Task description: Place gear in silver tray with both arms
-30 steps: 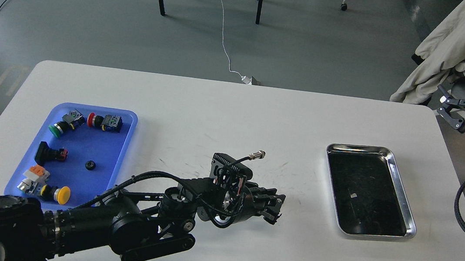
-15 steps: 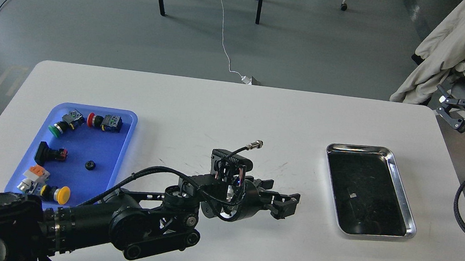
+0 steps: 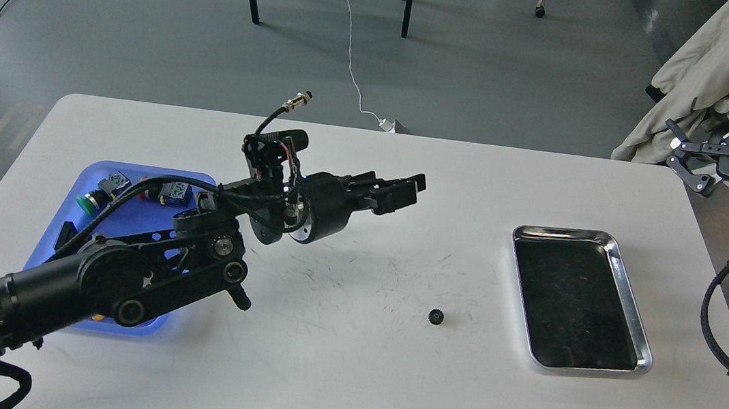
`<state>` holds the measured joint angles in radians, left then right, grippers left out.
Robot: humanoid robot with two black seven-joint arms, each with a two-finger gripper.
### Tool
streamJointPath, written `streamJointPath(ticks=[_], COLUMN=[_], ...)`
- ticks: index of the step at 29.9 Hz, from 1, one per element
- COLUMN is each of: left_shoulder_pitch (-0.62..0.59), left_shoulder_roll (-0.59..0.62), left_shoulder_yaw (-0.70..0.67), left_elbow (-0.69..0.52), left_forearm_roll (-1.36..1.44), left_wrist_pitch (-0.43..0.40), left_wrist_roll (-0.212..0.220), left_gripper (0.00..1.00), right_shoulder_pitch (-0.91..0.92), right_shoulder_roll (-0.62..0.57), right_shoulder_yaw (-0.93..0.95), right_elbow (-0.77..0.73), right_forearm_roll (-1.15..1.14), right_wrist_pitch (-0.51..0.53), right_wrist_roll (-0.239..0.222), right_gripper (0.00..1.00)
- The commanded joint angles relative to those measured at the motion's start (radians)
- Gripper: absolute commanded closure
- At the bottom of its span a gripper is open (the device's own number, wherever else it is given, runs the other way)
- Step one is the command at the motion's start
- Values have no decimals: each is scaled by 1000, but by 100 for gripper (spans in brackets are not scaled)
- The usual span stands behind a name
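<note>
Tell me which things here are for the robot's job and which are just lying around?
For the job:
- small black gear, lying on the table
- silver tray, with nothing in it
- left gripper
- right gripper

Just lying around:
- blue tray
- green push button in the blue tray
- beige jacket on a chair
- white cable on the floor
</note>
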<state>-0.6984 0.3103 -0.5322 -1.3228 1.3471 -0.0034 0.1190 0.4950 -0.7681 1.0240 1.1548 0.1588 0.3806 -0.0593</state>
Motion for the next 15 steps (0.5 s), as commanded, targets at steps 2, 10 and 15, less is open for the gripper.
streamJointPath(ticks=[2,10,15], left_shoulder_pitch=[40,100,103], left_shoulder_roll=[65,105,139], left_shoulder_yaw=[-94,-276,-284], left_elbow=[5,13,13], left_forearm_roll=[-219,-408,-431], left_wrist_pitch=[46,60,60], left_wrist_roll=[-7,-7,-9], left_gripper=[3,2,2], right_shoulder_pitch=[40,317,595], right_shoulder_roll=[-27,13,93], right_shoulder_yaw=[-59,-428,-870], right_elbow=[106,319,312], right_forearm_roll=[-105,-608,-714], right_wrist_pitch=[-9,-77,-80], right_wrist_roll=[-4,-19,-19], right_gripper=[1,1,1])
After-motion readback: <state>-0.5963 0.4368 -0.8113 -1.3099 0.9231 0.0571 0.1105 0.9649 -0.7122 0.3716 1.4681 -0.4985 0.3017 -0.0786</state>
